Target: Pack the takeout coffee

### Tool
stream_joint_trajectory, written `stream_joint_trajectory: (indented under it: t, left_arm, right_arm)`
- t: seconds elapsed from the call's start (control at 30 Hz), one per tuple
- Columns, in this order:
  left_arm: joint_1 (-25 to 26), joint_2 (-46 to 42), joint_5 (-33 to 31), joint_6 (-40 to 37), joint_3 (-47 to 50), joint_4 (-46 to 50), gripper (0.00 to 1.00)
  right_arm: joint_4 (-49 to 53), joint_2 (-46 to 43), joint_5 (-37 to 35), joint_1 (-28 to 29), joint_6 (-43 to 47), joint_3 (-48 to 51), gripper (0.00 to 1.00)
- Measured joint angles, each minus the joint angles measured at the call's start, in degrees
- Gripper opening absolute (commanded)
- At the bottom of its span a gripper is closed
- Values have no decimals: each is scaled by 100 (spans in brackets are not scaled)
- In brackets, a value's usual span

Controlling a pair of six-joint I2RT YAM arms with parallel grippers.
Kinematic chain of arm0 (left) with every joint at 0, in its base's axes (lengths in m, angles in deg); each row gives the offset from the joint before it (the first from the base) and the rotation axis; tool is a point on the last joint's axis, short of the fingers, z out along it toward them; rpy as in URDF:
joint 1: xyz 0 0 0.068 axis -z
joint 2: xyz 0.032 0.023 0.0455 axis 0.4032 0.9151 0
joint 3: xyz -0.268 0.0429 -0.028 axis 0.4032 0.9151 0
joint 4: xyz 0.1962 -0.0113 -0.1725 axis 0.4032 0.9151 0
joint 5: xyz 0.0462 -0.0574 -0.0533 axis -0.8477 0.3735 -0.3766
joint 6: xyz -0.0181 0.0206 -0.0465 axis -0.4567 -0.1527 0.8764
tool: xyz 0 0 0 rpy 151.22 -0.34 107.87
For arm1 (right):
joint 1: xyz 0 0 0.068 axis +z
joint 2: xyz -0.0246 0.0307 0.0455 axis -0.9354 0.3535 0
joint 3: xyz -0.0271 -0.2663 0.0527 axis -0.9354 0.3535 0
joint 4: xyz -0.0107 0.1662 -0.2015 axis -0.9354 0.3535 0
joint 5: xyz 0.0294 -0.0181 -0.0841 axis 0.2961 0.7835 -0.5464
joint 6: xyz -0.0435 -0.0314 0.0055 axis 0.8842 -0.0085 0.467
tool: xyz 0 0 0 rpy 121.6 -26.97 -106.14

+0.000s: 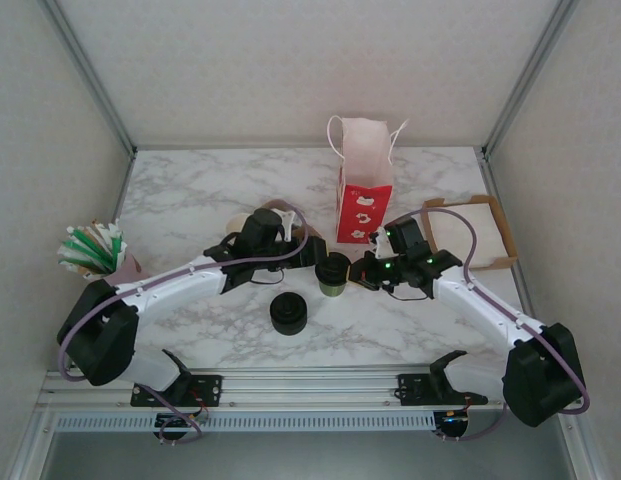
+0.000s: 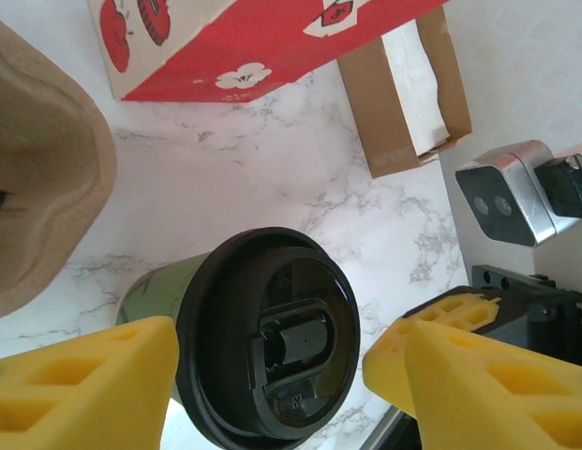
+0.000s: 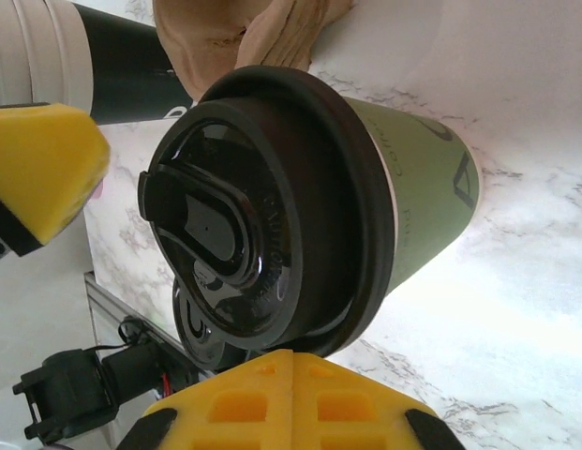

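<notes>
Far left of the paper bag (image 1: 364, 195), a cup of straws (image 1: 93, 250) stands at the edge of the desk (image 1: 190, 190), well apart from the bag. Your left arm (image 1: 180, 285) stretches low from its base toward the bag, wrist level, and ends just in front of the bag's left corner. The left pincer (image 2: 272, 361) stands spread just short of the takeout coffee (image 1: 334, 273), with the black lid beyond its tips. A sliver of marble shows between the lid and one pad (image 2: 478, 384), so it grips nothing. A black stack of lids (image 1: 288, 313) sits in front and to the left of the bag, near the coffee but apart from it.

The coffee stands upright just in front of the bag. From the bag's right, your right arm (image 1: 480, 300) mirrors the left. The right pincer (image 3: 292, 375) is closed tight and empty, its tips at the lid's rim; you cannot tell whether they touch. A cardboard tray (image 1: 475, 228) lies to the right of the bag, against the desk's right edge. Open marble lies to the left of the bag and in front of it, toward the arm bases.
</notes>
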Motion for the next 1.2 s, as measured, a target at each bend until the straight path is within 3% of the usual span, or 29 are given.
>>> stream_joint_trajectory:
  t: [0.63,1.2]
  left_arm:
    - [24,50,278,238,446,-444,68]
    - [55,-92,216,216,433,-243,68]
  right_arm:
    - [-181,341,-66,13,4,-70,1]
    - [13,455,-236,24,122,-271,0]
